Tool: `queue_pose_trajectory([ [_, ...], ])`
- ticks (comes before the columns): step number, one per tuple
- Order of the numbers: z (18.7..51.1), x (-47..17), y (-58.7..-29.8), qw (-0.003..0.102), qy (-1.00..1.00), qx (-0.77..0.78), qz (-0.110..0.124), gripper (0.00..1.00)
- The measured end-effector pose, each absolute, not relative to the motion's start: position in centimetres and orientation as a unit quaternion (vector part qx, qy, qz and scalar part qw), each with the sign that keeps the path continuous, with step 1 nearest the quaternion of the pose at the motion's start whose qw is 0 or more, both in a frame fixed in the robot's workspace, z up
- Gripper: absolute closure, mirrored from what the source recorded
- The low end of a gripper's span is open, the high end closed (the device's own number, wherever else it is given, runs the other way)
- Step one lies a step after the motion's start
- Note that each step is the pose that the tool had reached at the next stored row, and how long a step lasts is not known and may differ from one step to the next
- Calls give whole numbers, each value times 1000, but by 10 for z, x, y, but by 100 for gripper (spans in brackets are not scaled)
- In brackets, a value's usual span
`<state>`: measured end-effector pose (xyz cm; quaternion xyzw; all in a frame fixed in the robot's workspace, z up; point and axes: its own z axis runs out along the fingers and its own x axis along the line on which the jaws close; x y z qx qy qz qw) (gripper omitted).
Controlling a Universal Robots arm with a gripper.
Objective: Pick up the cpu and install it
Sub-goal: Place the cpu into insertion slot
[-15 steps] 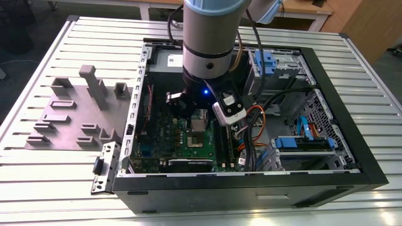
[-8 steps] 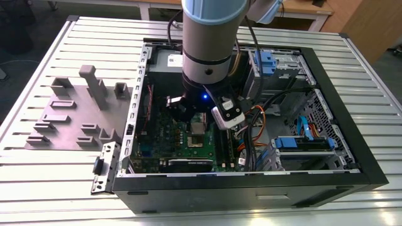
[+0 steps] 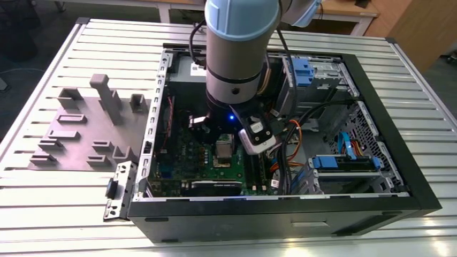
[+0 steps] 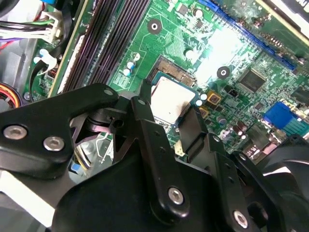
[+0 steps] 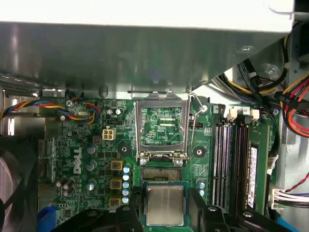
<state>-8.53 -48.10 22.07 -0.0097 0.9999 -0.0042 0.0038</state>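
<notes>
Starting at the exterior view's left, we see a grey plastic fixture (image 3: 85, 128) of raised blocks lying on the ribbed metal worktop (image 3: 43, 209). Just beside it, toward the exterior view's right, an open computer case (image 3: 286, 217) lies on its side with its green motherboard (image 3: 187, 152) facing up. The arm (image 3: 239, 48) comes straight down into the middle of the case, with a blue light glowing near its wrist.

In both wrist views we find the cpu (image 5: 164, 204), silver top up, between the black fingers (image 5: 200, 210) of the end effector (image 5: 166, 209). The fingers sit against two opposite edges of the chip, so we read the end effector as clenched on the cpu. The chip lies level over the socket (image 5: 159, 172), and a strip of the socket's contacts shows beyond one edge of it. The silver retaining frame (image 5: 161, 126) stands open beside the socket, with its wire lever (image 5: 193, 125) lifted alongside.

Further toward the exterior view's right run the dark memory slots (image 3: 251, 168), then a bundle of cables (image 3: 300, 134), and last the drive bays (image 3: 343, 163) with blue latches, near the case's wall.
</notes>
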Motion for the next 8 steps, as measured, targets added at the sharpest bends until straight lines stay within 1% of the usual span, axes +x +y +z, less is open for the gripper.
queue_pose_trajectory([
  [8,216,-85,-481,4,1000,-9,-4,53],
])
